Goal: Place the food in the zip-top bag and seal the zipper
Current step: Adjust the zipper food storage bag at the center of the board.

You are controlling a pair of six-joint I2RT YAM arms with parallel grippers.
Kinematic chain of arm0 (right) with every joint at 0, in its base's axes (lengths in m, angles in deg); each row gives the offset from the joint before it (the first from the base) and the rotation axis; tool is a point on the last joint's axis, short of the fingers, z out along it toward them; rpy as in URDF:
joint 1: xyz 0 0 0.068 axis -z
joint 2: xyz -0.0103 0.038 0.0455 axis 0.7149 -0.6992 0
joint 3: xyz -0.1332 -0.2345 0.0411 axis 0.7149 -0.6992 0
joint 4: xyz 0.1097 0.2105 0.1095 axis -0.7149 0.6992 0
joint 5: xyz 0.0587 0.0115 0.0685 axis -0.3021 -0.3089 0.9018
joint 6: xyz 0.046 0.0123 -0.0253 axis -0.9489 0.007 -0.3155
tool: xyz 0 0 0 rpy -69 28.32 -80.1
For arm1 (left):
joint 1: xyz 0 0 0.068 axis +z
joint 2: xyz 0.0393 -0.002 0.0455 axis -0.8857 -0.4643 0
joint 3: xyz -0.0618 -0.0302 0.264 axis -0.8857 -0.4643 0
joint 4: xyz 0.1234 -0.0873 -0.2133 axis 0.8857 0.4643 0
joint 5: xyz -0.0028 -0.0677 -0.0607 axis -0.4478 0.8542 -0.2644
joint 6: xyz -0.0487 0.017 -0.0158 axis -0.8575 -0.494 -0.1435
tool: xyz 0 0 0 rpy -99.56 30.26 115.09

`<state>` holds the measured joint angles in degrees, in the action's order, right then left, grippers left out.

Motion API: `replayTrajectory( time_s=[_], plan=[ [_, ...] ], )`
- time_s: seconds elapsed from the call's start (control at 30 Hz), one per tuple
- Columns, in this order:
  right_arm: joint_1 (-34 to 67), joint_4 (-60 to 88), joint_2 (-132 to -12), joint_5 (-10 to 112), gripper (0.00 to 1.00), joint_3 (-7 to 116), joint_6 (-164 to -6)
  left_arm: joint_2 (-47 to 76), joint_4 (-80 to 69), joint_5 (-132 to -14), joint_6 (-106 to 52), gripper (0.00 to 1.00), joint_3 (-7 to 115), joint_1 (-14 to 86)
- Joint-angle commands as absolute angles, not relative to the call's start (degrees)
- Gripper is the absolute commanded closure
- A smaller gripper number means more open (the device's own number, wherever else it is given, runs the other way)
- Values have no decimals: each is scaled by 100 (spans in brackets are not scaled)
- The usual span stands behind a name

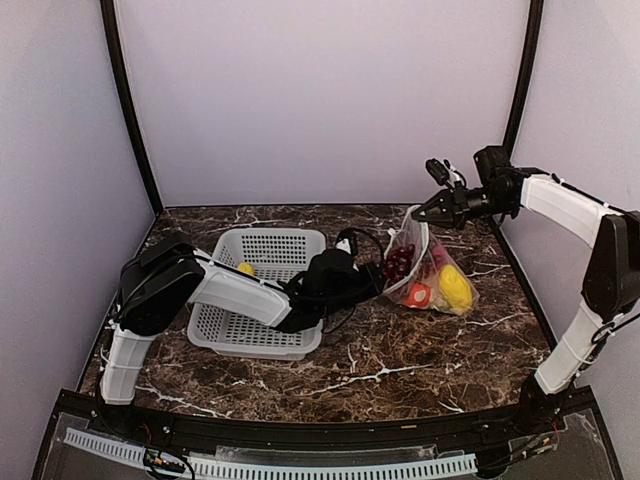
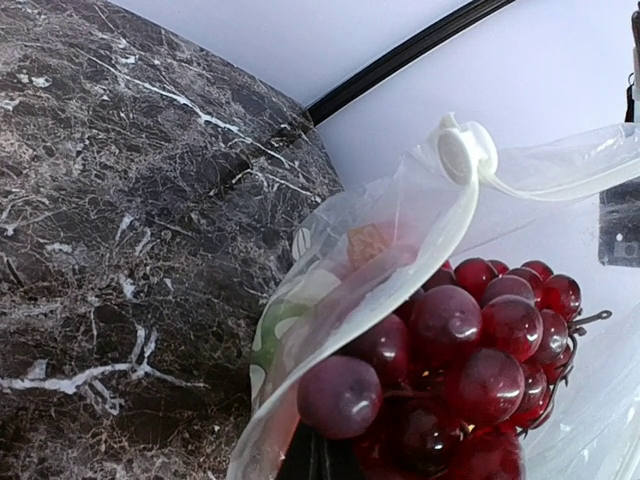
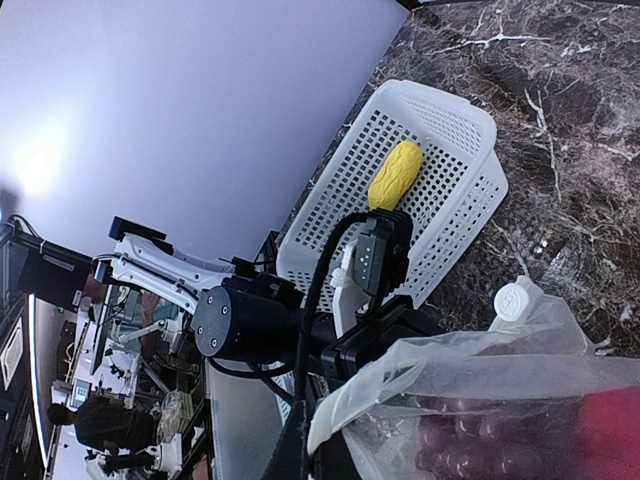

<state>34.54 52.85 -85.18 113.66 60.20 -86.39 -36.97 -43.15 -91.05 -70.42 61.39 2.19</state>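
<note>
The clear zip-top bag (image 1: 432, 262) stands on the marble at right of centre, mouth up. My right gripper (image 1: 421, 211) is shut on its top edge and holds it up. The dark red grape bunch (image 2: 470, 350) sits in the mouth, behind the thick zipper strip (image 2: 440, 240). My left gripper (image 1: 378, 279) is at the mouth with its dark fingers (image 2: 322, 462) together just under the grapes; whether they pinch anything is hidden. Lower in the bag lie a red piece (image 1: 418, 294) and a yellow piece (image 1: 456, 285). A yellow corn piece (image 3: 395, 175) lies in the basket.
The grey perforated basket (image 1: 222, 252) stands left of centre, under my left forearm. A white round tab (image 2: 456, 155) sits at the corner of the bag's mouth. Pale walls close in the back and both sides.
</note>
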Motion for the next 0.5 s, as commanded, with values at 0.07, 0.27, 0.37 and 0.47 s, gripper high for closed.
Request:
replayTrajectory(
  time_s=[0.07,0.27,0.37,0.47],
  plan=[
    [3515,5089,-8259,11492,100,6006,-8621,-2930,-3899,-8955,-6862,99,5895,185],
    [3526,5427,-8288,10350,100,6128,-8190,-1551,-3048,-9509,-5575,99,5665,-109],
    [3526,5550,-8296,10140,100,6266,-8052,-1161,-2753,-9814,-5205,99,5653,-247],
    [3527,5628,-8299,10212,100,6429,-8072,-931,-2557,-9899,-5031,99,5735,-258]
  ],
)
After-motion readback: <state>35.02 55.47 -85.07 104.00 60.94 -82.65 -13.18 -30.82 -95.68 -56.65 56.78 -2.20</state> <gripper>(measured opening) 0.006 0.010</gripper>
